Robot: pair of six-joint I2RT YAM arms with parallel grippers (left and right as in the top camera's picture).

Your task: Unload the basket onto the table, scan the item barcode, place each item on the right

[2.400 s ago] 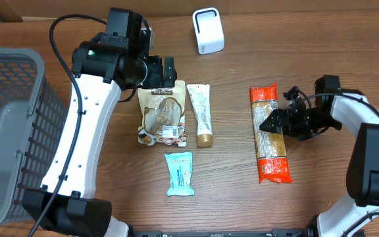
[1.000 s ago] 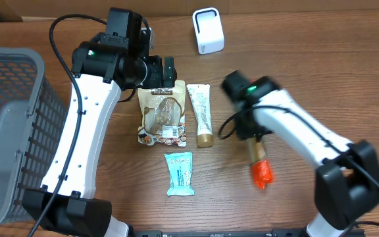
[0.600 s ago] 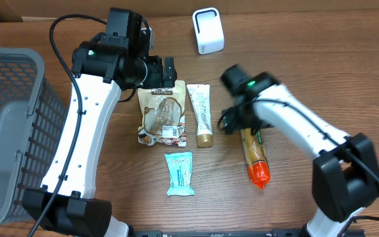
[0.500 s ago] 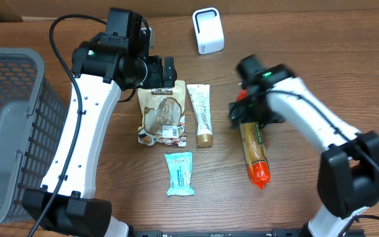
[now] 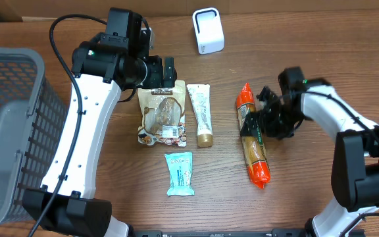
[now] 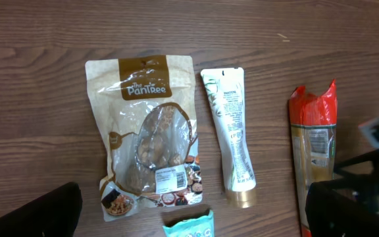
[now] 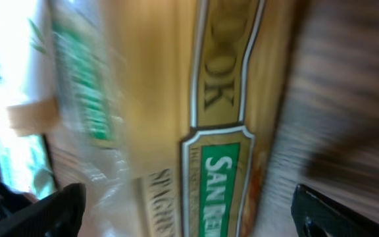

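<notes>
Left pincer (image 5: 158,74) hangs spread wide over the top edge of the Pantree snack pouch (image 5: 160,117), with the plastic basket (image 5: 8,125) at the left edge of the bench (image 5: 226,194). Right of the pouch lies a cream tube (image 5: 201,113), then a strip of bare bench, then the spaghetti pack (image 5: 252,146) lying flat. Right pincer (image 5: 263,120), spread, sits over the pack's right edge.

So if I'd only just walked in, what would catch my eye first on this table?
Probably the long orange-and-gold spaghetti packet lying right of centre on the wooden table, with the right gripper open next to it. After that, the big grey basket filling the left edge, and the small white scanner standing at the far side.
</notes>
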